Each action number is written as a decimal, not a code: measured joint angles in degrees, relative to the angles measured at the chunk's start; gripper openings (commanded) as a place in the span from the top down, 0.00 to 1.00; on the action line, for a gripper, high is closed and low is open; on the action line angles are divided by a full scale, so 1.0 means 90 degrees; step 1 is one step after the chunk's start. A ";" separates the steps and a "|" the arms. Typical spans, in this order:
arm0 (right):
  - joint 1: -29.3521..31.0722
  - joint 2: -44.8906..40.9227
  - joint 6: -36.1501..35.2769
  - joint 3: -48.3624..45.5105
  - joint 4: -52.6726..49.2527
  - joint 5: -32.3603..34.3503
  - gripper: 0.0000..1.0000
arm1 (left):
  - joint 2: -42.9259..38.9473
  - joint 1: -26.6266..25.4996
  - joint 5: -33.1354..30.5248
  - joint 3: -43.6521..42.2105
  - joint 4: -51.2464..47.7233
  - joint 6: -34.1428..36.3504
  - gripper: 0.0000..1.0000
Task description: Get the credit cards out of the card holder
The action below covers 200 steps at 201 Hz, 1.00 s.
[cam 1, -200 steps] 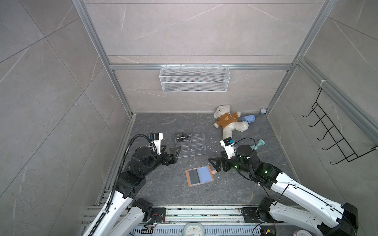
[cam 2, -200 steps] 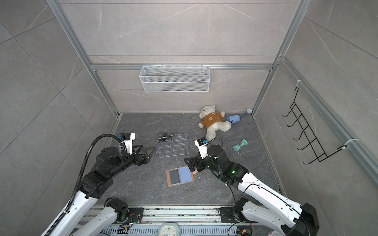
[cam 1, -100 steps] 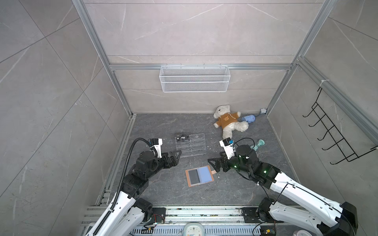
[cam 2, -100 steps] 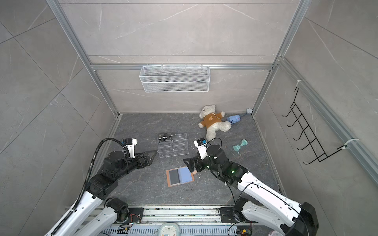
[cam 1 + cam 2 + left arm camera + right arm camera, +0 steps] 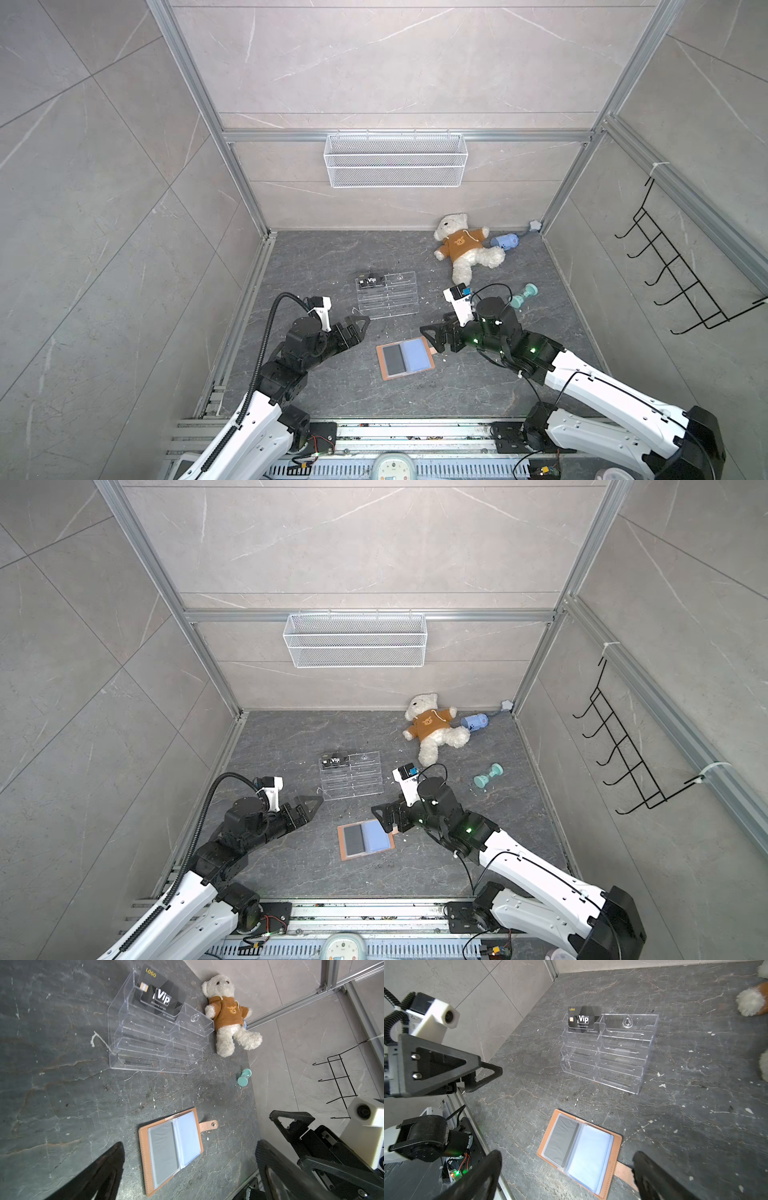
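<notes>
Hovering with the right gripper point(image 5: 430, 341) spread as wide as it goes and clamped on nothing, right at the strap tab point(image 5: 208, 1125) edge of the card holder point(image 5: 405, 358); cannot tell whether touching it or just above.

Hanging likewise with the left gripper point(image 5: 360, 328), fully spread and empty, well clear of the holder on the opposite side, near the front corner of the clear acrylic rack point(image 5: 386, 299).

Working outward from the right fingertips: first the tab, then the empty pale blue sleeve point(image 5: 187, 1136), then, across the spine, a dark grey credit card point(image 5: 163, 1151) tucked in the half turned toward the left arm.

Lying open and flat on the tabletop point(image 5: 332, 270) in front of the rack, spine and card's long axis running away from the robot's base, slightly skewed, so crosswise to both lines of reach.

Judging the right arm the nearer to the holder. Probably calls for pinning the tab side with the right and drawing the card out with the left; cannot tell which sleeve edge is the mouth.

Standing already in the rack's top tier: one black "Vip" card point(image 5: 583, 1019).
</notes>
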 measured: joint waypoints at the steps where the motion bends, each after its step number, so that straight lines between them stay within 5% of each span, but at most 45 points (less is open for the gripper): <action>1: 0.0000 0.0005 0.0000 0.0000 0.0005 0.0000 0.00 | -0.0002 0.0000 0.0007 -0.0015 0.0005 -0.0017 0.01; 117: -0.0005 0.0903 0.0391 -0.0299 0.0631 -0.0627 0.14 | 0.0971 -0.0542 0.0427 -0.0814 0.0826 -0.1243 0.08; 200: -0.0005 0.1700 0.0729 -0.0527 0.1081 -0.1003 0.38 | 0.2460 -0.1171 0.0658 -0.1158 0.2106 -0.1938 0.17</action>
